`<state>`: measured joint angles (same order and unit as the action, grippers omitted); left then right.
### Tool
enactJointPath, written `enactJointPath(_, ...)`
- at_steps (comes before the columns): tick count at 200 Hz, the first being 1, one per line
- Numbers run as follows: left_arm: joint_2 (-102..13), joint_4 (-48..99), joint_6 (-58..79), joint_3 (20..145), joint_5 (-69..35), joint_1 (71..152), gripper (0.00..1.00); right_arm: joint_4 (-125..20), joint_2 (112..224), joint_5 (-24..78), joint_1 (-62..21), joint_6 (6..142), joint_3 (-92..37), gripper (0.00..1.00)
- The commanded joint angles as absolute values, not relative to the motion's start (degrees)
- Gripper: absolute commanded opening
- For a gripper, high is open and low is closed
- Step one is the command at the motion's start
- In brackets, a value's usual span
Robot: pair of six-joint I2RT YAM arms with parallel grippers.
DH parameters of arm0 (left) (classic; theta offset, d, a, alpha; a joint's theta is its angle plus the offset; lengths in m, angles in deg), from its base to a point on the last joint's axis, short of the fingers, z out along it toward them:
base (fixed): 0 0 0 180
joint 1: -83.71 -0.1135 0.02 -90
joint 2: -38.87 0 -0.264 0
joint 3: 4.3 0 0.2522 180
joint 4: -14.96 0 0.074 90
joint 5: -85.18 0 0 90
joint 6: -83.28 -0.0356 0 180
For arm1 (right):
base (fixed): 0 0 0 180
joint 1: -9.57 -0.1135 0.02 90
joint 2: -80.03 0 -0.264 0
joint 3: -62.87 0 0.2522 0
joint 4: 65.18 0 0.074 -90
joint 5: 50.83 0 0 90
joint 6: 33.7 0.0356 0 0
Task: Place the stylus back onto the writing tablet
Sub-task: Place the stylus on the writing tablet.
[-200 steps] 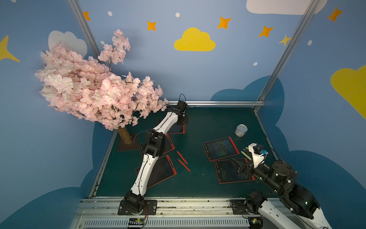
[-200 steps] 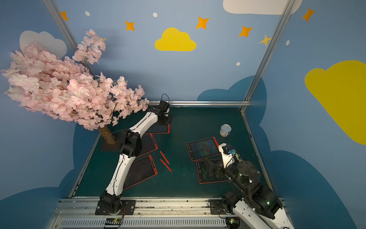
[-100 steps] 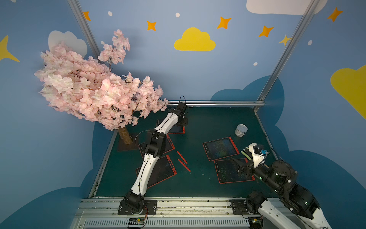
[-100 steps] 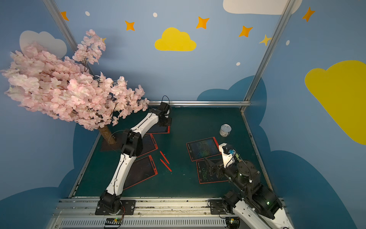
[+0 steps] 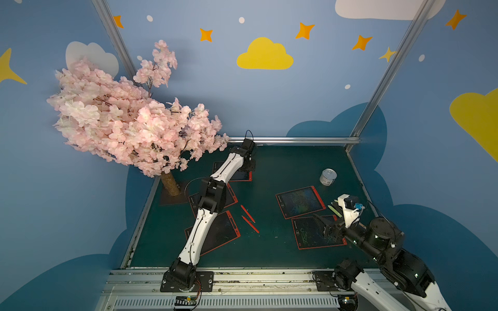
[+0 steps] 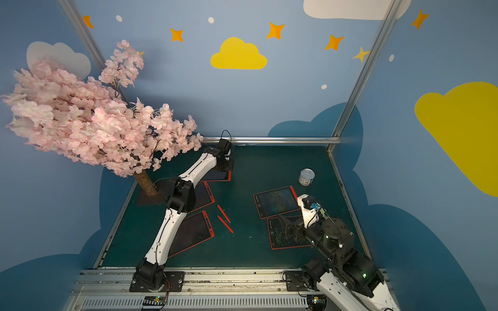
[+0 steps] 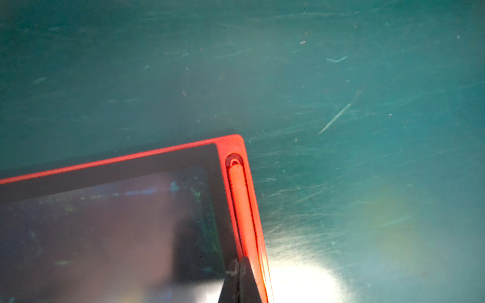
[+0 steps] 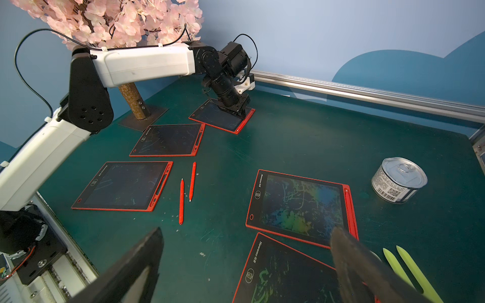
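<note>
- My left gripper (image 7: 239, 275) is closed, fingertips pinched together with nothing between them. The tips sit partway along the red stylus (image 7: 240, 199).
- That stylus lies lengthwise in the side slot of the far tablet (image 7: 131, 156), along its red frame. I cannot tell whether it is fully seated.
- The far tablet lies flat on the green mat (image 7: 341, 78), at the back, near the tree trunk (image 8: 133, 102).
- My right gripper (image 8: 246, 230) is spread wide, holding nothing, above the mat beside the nearest tablet (image 8: 288, 275).
- Two loose red styluses (image 8: 181, 202) lie side by side on the mat, between the tablets.
- A tin can (image 8: 399, 179) stands upright, well apart from both grippers.
</note>
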<state>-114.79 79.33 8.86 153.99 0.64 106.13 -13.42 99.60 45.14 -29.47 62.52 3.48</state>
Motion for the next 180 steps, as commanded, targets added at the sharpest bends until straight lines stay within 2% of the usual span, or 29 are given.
enactJointPath(1,-116.9,82.9,7.9,154.1,1.3,106.5,0.04,-13.7,99.9,44.8,-29.2,63.0,3.9,0.98)
enactJointPath(115,-117.5,87.6,2.9,152.2,6.7,110.4,0.04,-13.7,100.0,44.6,-29.1,63.2,3.8,0.98)
enactJointPath(180,-119.6,90.2,0.6,155.2,9.9,111.7,0.04,-13.7,100.0,44.4,-29.1,63.4,3.9,0.98)
